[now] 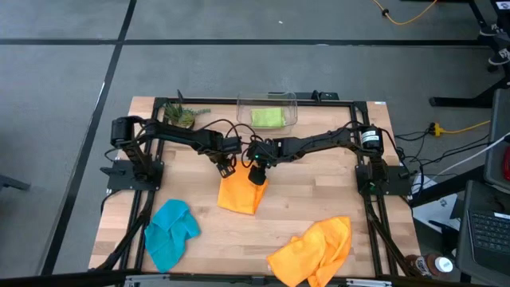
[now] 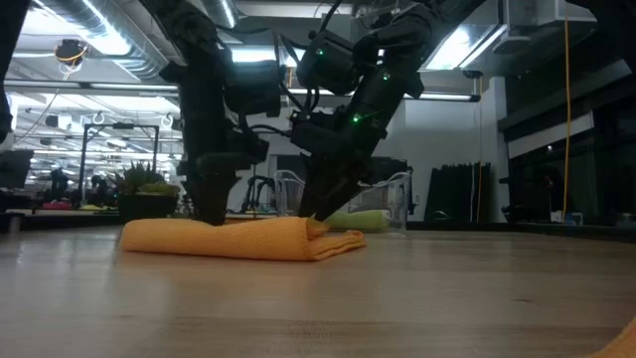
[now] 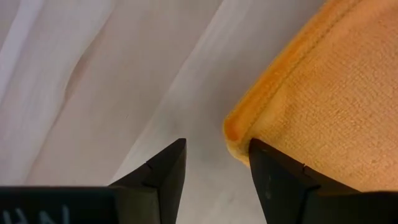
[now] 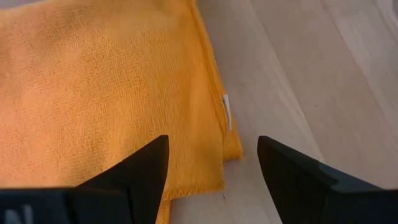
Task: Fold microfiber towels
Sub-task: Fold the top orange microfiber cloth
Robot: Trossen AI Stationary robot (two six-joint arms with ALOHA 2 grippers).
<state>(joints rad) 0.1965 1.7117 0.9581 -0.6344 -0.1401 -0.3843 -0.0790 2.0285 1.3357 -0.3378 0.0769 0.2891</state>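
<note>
Wood, pale and planked, makes up the counter point(image 1: 319, 199), which carries everything; on it lie four cloths, and both arms reach in over its middle. Largest of the cloths is the crumpled orange towel point(image 1: 315, 251) at the near edge toward the right side, untouched and well apart from the arms; the teal towel point(image 1: 170, 231) lies bunched near the left edge, also untouched; the lime green towel point(image 1: 267, 117) sits folded inside the clear bin point(image 1: 291, 102) at the far edge; beside the bin, a small plant point(image 1: 182, 116) stands at the far left corner.

At the centre lies the folded orange towel point(image 1: 241, 193), flat on the counter with layered edges visible in the right wrist view; this is the cloth in hand, and the earlier fold appears made. The left claw point(image 3: 216, 163) hovers at one corner of it, fingers apart and holding nothing, one finger just beside the hem; the right claw point(image 4: 212, 158) hangs low over the other far corner, fingers spread wide and empty, straddling the edge with the small white tag point(image 4: 227, 112).

Judging by this, the step is reaching in to grip the towel's two far corners for the next fold; the next move likely calls for making that fold, lifting clear, carrying the cloth to the bin, then choosing the teal or the other orange one.
</note>
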